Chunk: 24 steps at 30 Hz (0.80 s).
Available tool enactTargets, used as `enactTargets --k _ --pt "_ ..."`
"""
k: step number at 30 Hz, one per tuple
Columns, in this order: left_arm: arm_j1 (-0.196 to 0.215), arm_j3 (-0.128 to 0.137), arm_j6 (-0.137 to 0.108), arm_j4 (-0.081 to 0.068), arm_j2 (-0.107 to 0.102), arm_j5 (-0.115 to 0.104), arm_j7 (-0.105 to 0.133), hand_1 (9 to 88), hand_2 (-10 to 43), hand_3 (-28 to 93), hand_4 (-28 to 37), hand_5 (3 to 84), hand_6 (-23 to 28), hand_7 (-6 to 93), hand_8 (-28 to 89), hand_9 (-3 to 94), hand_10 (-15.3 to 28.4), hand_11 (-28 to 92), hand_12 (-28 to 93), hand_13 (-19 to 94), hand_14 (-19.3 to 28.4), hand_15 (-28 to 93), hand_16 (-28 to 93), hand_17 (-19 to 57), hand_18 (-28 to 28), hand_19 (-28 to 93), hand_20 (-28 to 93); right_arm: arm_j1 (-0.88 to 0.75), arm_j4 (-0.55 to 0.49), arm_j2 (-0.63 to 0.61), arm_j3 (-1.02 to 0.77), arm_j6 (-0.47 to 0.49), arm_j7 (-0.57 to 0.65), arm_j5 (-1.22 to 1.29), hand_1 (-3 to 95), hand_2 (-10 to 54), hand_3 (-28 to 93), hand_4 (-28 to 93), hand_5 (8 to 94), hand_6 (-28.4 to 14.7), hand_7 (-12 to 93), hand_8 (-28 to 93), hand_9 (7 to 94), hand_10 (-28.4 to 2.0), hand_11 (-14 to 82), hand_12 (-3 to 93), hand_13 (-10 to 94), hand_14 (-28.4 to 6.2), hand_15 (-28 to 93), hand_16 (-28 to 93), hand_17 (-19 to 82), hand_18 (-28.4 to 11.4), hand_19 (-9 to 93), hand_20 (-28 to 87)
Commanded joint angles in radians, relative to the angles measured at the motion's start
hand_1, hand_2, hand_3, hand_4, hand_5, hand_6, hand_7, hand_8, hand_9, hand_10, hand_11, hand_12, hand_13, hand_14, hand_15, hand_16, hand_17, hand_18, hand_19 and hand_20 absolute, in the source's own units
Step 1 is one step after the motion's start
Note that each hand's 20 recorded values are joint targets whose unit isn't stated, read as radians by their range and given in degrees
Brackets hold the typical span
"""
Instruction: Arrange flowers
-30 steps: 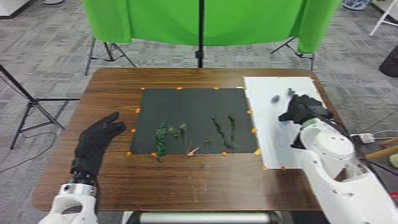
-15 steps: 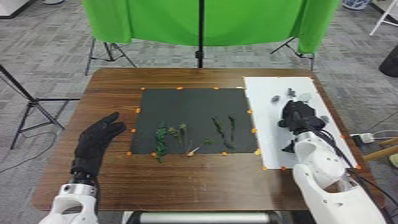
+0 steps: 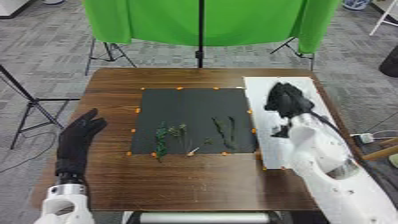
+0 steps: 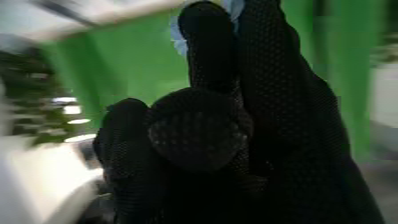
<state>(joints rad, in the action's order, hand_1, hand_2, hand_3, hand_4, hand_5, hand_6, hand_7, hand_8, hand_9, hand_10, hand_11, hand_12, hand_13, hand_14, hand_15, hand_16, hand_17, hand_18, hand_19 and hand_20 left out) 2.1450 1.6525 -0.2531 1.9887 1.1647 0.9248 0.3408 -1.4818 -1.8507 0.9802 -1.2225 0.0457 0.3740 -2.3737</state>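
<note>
Green stems (image 3: 161, 142) lie as before; my right hand (image 3: 290, 101), gripping or not I cannot tell, has moved farther up the white sheet (image 3: 276, 156), my open left hand (image 3: 78, 136) outward

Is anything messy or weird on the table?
Just a little bit! The leafy green sprig on the left pokes over the near edge of the dark mat onto the brown table. That looks a bit untidy. I can't see anything spilled.

The right hand (image 3: 288, 101) has moved forward, the left hand (image 3: 76, 137) leftward.
</note>
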Motion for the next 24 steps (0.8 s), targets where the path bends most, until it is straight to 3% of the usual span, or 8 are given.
enactTargets --k 1,8,9,10,11,16,24 --pt "-0.002 -0.015 -0.041 -0.018 0.003 -0.073 0.033 23.5 0.9 66 -20.9 45.1 2.6 13.3 -5 46.5 13.1 20 17 40 16.0 15 4 11.0 10.5 3 23 0.423 0.055 0.206 0.296 0.115 -0.176 0.035 74.3 -9.5 33 -2 81.5 -3.3 21 16 93.6 -9.8 12.7 39.1 94 -0.5 57 29 70 -6.6 93 47" --pt "-0.028 -0.043 -0.052 -0.032 -0.004 -0.094 0.039 16.9 12.3 68 -27.9 43.5 3.0 10.9 -5 46.6 13.5 19 16 40 16.1 15 4 11.3 10.5 3 23 0.421 0.186 0.416 0.405 0.220 -0.253 -0.032 73.1 -9.5 36 -4 81.1 -3.1 21 15 93.5 -9.4 12.5 39.0 94 -0.2 58 29 70 -6.5 93 48" --pt "-0.066 -0.057 -0.064 -0.051 -0.006 -0.094 0.023 16.2 14.0 67 -28.0 43.5 3.0 10.8 -5 46.6 13.5 19 16 40 16.1 15 4 11.3 10.5 3 23 0.425 0.242 0.461 0.390 0.233 -0.301 -0.072 73.0 -9.5 36 -4 81.1 -3.0 21 15 93.5 -9.4 12.5 39.0 94 -0.2 58 29 70 -6.5 93 48" --pt "-0.042 -0.051 -0.057 -0.038 -0.007 -0.099 0.036 15.8 15.4 67 -28.1 43.5 3.1 10.7 -5 46.7 13.5 19 16 40 16.1 15 4 11.3 10.5 3 23 0.412 0.232 0.468 0.412 0.244 -0.298 -0.095 72.9 -9.5 36 -4 81.0 -3.0 21 15 93.5 -9.4 12.5 39.0 94 -0.2 58 29 70 -6.5 93 48" --pt "-0.037 -0.052 -0.060 -0.035 -0.006 -0.100 0.036 15.4 16.1 67 -28.2 43.6 3.1 10.7 -5 46.8 13.5 19 16 40 16.1 15 4 11.3 10.5 3 23 0.403 0.253 0.490 0.416 0.255 -0.319 -0.127 72.9 -9.5 36 -4 81.0 -2.8 21 15 93.5 -9.3 12.5 39.0 94 -0.2 58 29 70 -6.5 93 48" --pt "-0.044 -0.064 -0.055 -0.037 -0.011 -0.095 0.039 15.7 15.2 68 -28.2 43.6 3.3 10.7 -5 46.8 13.6 19 16 40 16.0 15 4 11.3 10.4 3 23 0.355 0.316 0.559 0.425 0.325 -0.366 -0.251 71.6 -9.5 38 -6 80.4 -2.5 22 15 93.3 -9.2 12.7 39.1 94 -0.2 58 29 70 -6.6 93 49" --pt "-0.049 -0.071 -0.050 -0.037 -0.016 -0.091 0.037 16.1 14.2 68 -28.3 43.0 3.6 10.7 -5 45.5 13.5 19 16 39 15.9 15 4 11.2 10.3 3 23 0.303 0.366 0.615 0.404 0.347 -0.411 -0.389 69.5 -9.5 40 -7 79.3 -1.6 23 14 92.5 -8.9 13.7 38.9 94 -0.2 57 30 69 -6.6 93 50"
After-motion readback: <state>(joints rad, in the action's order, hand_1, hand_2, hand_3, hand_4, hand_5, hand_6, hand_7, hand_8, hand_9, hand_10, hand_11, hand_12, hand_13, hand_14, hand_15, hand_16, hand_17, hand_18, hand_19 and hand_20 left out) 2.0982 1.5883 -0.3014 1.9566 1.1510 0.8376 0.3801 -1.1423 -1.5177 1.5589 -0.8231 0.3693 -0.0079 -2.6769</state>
